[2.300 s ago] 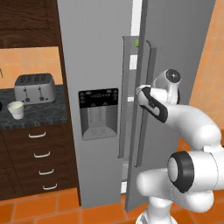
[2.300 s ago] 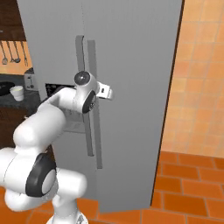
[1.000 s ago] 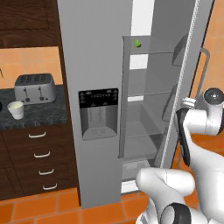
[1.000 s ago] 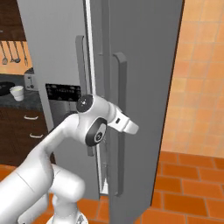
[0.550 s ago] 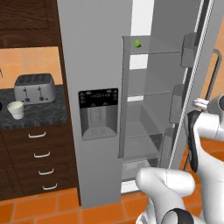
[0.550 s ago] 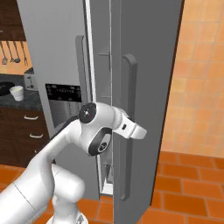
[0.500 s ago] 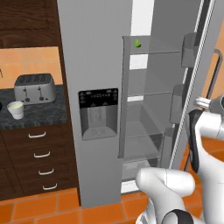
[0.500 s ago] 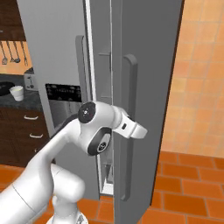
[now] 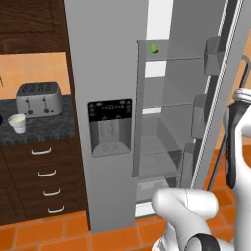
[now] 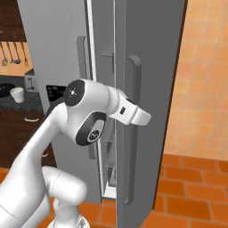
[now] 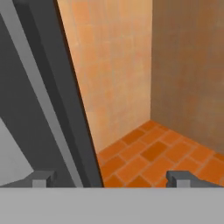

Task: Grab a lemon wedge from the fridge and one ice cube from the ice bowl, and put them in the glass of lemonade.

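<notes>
Silver toaster (image 9: 38,97) beside cup (image 9: 18,123), counter (image 9: 49,131)

My arm at the fridge (image 10: 151,53) door

My hand reaches just past the open door's long vertical handle (image 10: 130,129). Far off to my left, the glass of lemonade (image 10: 17,94) stands on the dark tabletop (image 10: 18,105), beside the ice bowl (image 10: 5,90).

- I count one fridge (image 9: 105,73), with two doors.
- One lemon wedge (image 9: 153,48).
- One glass of lemonade (image 9: 18,123).
- One toaster (image 9: 38,97).
- Four drawer handles (image 9: 45,172).
</notes>
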You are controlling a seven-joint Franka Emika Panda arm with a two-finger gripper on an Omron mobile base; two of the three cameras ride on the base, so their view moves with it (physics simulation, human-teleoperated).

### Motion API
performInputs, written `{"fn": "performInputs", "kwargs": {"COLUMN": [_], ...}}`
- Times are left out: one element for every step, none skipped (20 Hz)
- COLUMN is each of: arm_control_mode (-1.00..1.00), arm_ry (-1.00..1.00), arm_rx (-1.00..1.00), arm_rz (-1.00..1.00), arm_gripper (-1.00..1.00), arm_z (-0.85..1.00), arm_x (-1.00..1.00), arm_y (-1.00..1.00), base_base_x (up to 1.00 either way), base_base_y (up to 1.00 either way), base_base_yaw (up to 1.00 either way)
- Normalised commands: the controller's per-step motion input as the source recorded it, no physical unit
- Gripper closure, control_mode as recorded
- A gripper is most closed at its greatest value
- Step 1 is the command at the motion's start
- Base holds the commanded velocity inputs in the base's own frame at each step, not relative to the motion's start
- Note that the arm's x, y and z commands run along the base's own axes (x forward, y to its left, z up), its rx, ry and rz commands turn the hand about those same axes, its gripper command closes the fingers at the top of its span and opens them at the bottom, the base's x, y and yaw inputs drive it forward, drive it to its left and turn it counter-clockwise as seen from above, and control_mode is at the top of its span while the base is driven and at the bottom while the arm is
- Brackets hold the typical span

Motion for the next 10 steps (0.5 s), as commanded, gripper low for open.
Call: {"fn": "performInputs", "kwargs": {"arm_control_mode": [-1.00,-1.00,-1.00,-1.00,-1.00,-1.00,-1.00,-1.00,-1.00,-1.00], "arm_ry": [0.01,0.00,-0.06,-0.15,-0.17,-0.04,0.00,0.04,0.07,0.06], "arm_rx": [0.00,0.00,0.00,0.00,0.00,0.00,-0.02,-0.09,-0.13,-0.17], "arm_rz": [0.01,0.00,0.00,0.00,0.00,0.00,0.00,0.00,0.00,0.00], "arm_gripper": [-1.00,-1.00,-1.00,-1.00,-1.00,-1.00,-1.00,-1.00,-1.00,-1.00], "arm_z": [0.69,0.41,0.00,0.00,0.00,0.07,0.42,0.62,0.66,0.60], "arm_x": [-0.79,-0.69,-0.66,-0.40,-0.46,-0.53,-0.61,-0.69,-0.60,-0.45], "arm_y": [0.00,0.05,0.13,0.43,0.54,0.86,1.00,1.00,1.00,1.00], "base_base_x": [0.00,0.00,0.00,0.00,0.00,0.00,0.00,0.00,0.00,0.00], "base_base_y": [0.00,0.00,0.00,0.00,0.00,0.00,0.00,0.00,0.00,0.00], "base_base_yaw": [0.00,0.00,0.00,0.00,0.00,0.00,0.00,0.00,0.00,0.00]}}
